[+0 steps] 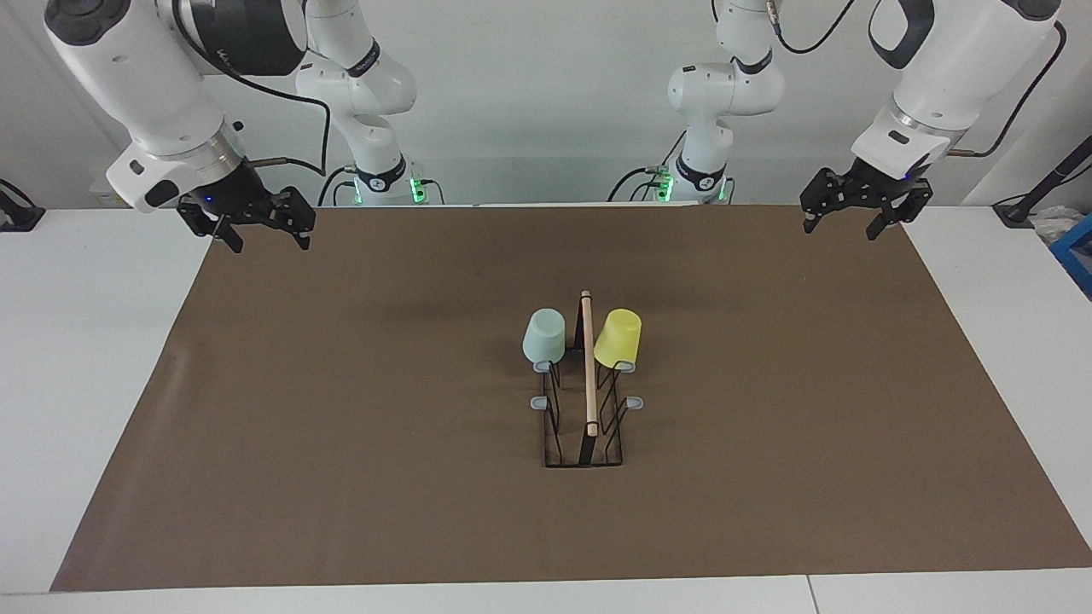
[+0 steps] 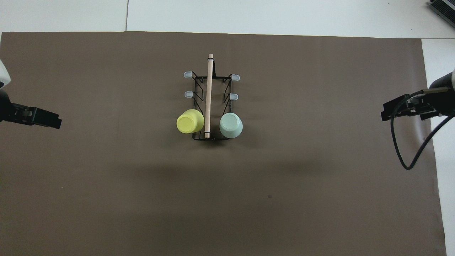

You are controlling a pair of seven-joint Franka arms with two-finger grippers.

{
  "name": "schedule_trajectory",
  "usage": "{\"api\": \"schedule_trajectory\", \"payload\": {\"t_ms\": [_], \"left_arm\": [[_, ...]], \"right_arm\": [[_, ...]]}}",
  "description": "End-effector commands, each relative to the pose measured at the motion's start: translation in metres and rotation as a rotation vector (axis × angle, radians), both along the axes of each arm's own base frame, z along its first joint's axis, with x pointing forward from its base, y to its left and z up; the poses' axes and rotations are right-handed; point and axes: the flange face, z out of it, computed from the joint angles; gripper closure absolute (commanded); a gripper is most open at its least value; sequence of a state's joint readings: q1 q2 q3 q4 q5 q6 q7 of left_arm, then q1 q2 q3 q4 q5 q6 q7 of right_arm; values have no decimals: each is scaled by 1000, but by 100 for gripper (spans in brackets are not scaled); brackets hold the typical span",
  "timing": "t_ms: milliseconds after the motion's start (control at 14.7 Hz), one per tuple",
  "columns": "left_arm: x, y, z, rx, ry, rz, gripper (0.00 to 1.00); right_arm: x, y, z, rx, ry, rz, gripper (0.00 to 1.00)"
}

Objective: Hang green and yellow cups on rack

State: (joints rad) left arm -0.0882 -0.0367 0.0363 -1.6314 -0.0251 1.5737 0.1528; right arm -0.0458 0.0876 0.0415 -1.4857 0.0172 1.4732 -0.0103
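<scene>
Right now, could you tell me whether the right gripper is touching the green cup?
Apart. The facing view shows the right gripper open over the mat's corner, with bare brown mat between it and the green cup hanging on the rack.

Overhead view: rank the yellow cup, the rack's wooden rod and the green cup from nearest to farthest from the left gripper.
From the left gripper, open over the mat's edge at the left arm's end:
1. Yellow cup, upside down on the rack prong on the left arm's side.
2. Wooden rod, along the rack's middle.
3. Green cup, upside down on the prong on the right arm's side.
</scene>
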Motion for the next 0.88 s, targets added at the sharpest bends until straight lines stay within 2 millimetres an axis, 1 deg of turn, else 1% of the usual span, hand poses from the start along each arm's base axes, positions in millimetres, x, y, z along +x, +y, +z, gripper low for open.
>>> {"api": "schedule_trajectory", "payload": {"t_ms": [0,204,340,408,611,679,815], "left_arm": [[-3,4,-1,16,-2,5,0],[-2,4,0,15,-16,4,0],[-1,4,1,14,-26,6,0],[-1,5,1,13,-26,7,0],[-1,5,0,13,-23,7,0],[-1,5,1,13,-25,6,0],[-1,5,0,13,-23,4,0]], "right_arm": [[7,-3,-3,-11,-3,-17,0],[17,-2,-25,-26,36,-10,0],[30,-2,-16,-29,23,-7,0],[31,0,-10,-28,20,-4,0],[28,0,-4,-30,10,-3,0],[27,6,-2,-31,7,7,0],[22,9,2,-33,4,11,0]]}}
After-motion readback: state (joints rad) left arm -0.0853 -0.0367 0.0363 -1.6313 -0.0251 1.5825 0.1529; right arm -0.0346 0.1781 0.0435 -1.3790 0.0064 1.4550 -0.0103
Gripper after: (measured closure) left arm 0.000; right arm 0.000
